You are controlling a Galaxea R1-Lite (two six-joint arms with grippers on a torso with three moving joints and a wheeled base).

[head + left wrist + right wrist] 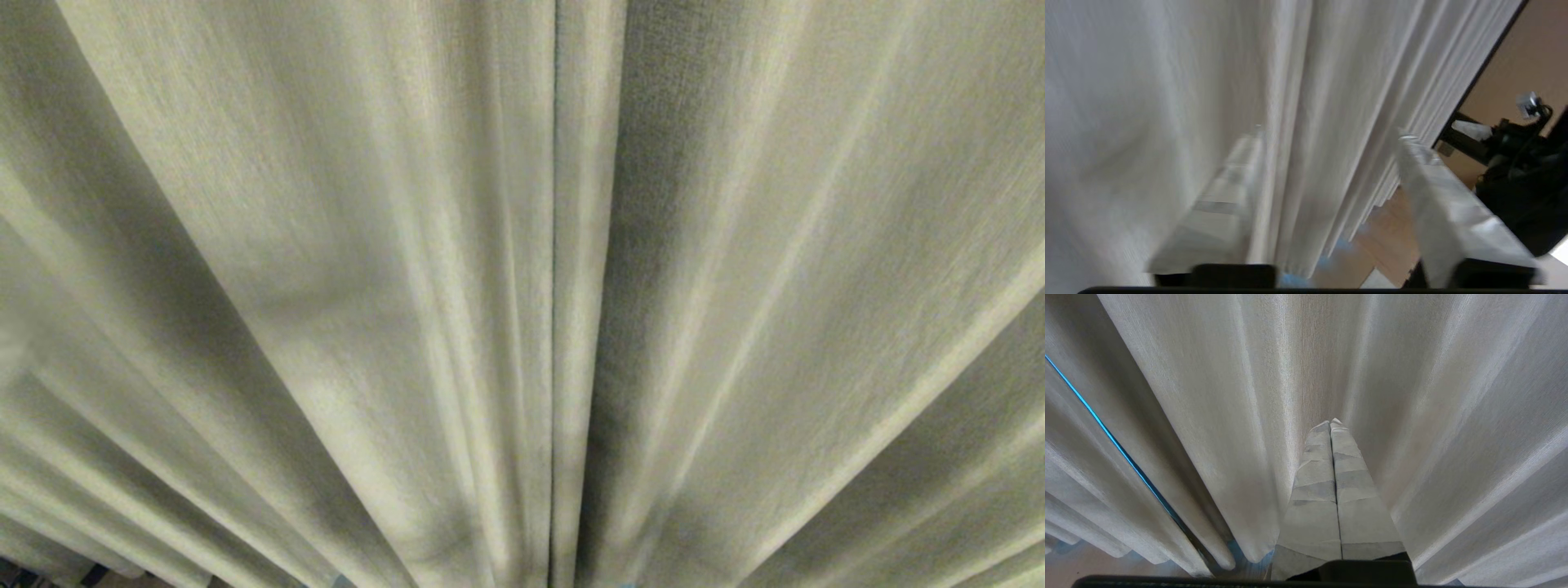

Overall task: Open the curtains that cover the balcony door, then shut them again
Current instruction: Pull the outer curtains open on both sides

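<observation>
The curtains [522, 294] are drawn shut, their two panels meeting at a central seam, with the balcony door hidden behind. The left gripper [1327, 134] is held before the folds, jaws spread wide and empty, seemingly for gripping a pleat. The right gripper [1331, 424] is parked facing the drapes, jaws pressed together on nothing.

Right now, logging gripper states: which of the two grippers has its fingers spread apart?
The left gripper: its fingers stand wide apart before the curtains. The right gripper has its fingers pressed together.
</observation>
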